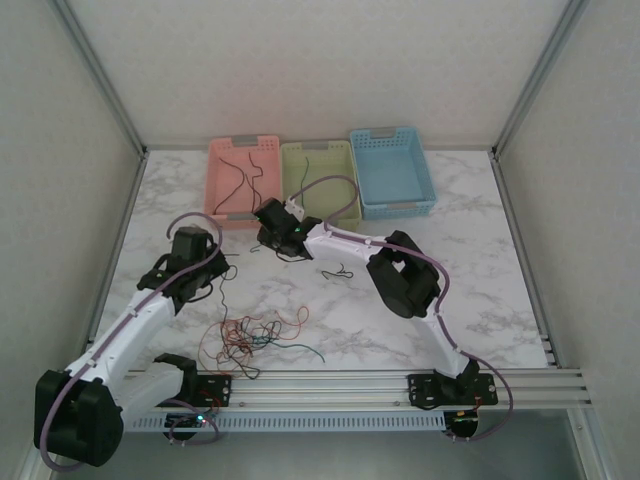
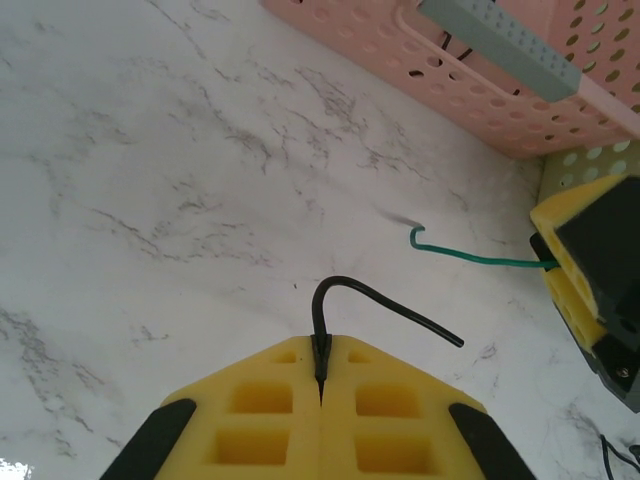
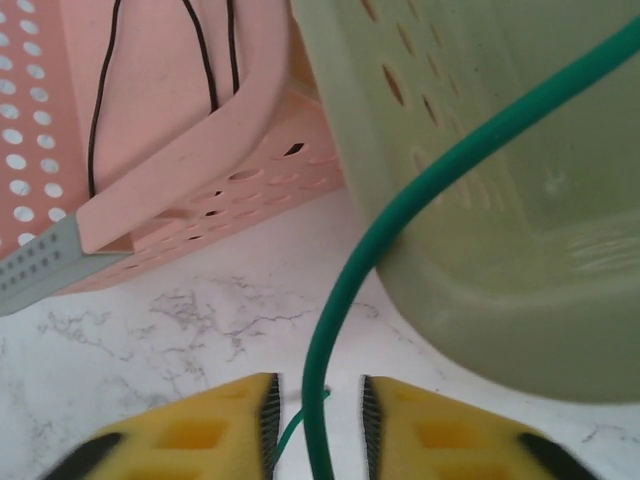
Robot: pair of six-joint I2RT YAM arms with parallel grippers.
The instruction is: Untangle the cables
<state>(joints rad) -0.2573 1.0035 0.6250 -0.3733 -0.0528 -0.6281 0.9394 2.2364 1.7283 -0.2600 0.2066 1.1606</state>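
Two robot arms reach from the near edge of a marble-patterned desk toward three baskets in a row at the far side. The left gripper has its fingers pressed together on the end of a short black wire, which curls up and over to the right, well above the desk and near the pink basket. The right gripper sits at the near wall of the green basket, its fingers a little apart with a green wire running between them, a gap on each side and no pinch to be seen. The main tangle of cables, orange-red, green and black, lies on the desk close to the arm bases, and a small loose piece lies apart, nearer the middle. The step in hand seems to be sorting single freed wires by colour. Next, the right fingers would need to close on the green wire and lift it over the green basket's wall, while the left carries its black wire to the pink one. The pink basket holds several black wires. The green basket holds what looks like one thin dark wire, though it is faint from above. The blue basket, on the right, shows a bare floor.
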